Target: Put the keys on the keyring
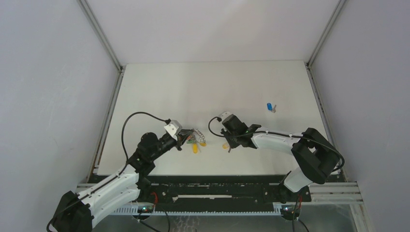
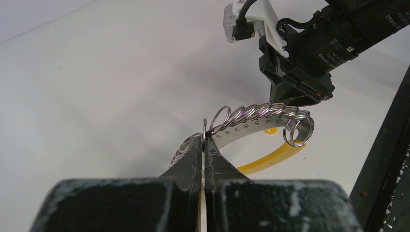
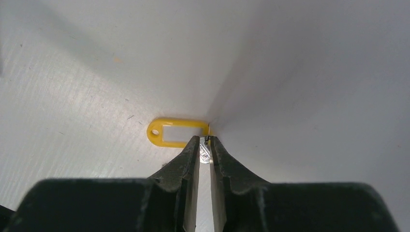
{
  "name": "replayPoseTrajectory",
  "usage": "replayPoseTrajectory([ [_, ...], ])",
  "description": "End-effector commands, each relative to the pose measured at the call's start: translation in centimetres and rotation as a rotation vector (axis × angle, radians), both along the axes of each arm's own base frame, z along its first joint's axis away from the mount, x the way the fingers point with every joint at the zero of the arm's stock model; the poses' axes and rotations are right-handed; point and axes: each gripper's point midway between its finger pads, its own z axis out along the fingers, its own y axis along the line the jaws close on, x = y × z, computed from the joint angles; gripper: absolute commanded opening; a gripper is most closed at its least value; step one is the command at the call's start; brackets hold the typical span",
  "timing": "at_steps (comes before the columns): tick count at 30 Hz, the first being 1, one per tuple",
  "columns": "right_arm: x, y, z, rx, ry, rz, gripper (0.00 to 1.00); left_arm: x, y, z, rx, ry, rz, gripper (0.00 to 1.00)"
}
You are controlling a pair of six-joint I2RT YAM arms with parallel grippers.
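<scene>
The left gripper (image 2: pixel 204 141) is clamped tight on the keyring (image 2: pixel 256 115), its silver loops fanning out past the fingertips. Just right of the keyring, the right gripper (image 3: pixel 205 142) has its slightly open fingers at the silver head of the yellow key (image 3: pixel 176 131), which is flat on the table (image 1: pixel 159 87). The blue key (image 1: pixel 270 107) lies well right of the keyring, farther back.

A matte white surface (image 1: pixel 159 92) sits inside an enclosure of plain pale grey walls (image 1: pixel 48 96), with thin metal struts (image 1: pixel 100 35) rising from its far corners. The light is soft and even. A black rail (image 1: pixel 241 186) edges the near side.
</scene>
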Motion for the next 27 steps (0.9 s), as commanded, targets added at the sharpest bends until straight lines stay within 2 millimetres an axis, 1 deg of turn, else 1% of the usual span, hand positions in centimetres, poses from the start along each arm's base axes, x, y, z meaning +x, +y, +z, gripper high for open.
replayPoseTrajectory([
  [1,0.45,0.46,0.59,0.013,-0.024,-0.012,0.12,0.02,-0.38,2.52,-0.061,-0.07,-0.011,0.0],
  [14,0.54,0.76,-0.03,0.016,-0.017,-0.009,0.11,-0.02,-0.39,2.47,-0.06,-0.07,-0.013,0.0],
  [22,0.84,0.88,0.18,0.011,-0.018,-0.011,0.11,-0.05,-0.42,2.52,-0.059,-0.072,-0.016,0.0],
  [27,0.93,0.6,0.1,-0.011,-0.015,-0.019,0.07,-0.04,-0.38,2.49,-0.057,-0.072,-0.014,0.0],
])
